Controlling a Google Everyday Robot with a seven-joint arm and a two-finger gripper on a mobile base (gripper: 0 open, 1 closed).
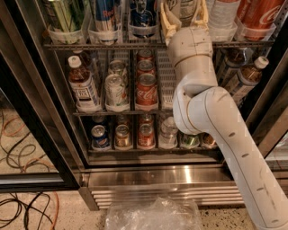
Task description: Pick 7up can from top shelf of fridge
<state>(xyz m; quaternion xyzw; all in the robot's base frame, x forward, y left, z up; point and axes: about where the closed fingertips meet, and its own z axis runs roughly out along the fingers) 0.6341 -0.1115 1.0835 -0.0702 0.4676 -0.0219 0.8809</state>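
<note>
Both fingers (168,21) of my gripper (183,12) have closed on the 7up can (186,17) on the top shelf (112,46), right of the blue cans (143,15). I should draw it out next

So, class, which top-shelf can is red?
The Coca-Cola can at the far right of the top shelf, beyond the claw at mid-shelf; the other cans there are green, blue or whitish.

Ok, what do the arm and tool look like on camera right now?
The arm is glossy white, built of rounded cylindrical segments with small dark dots along the lower link; no cables show. The tool, up at the top shelf, has two tan fingers.
</note>
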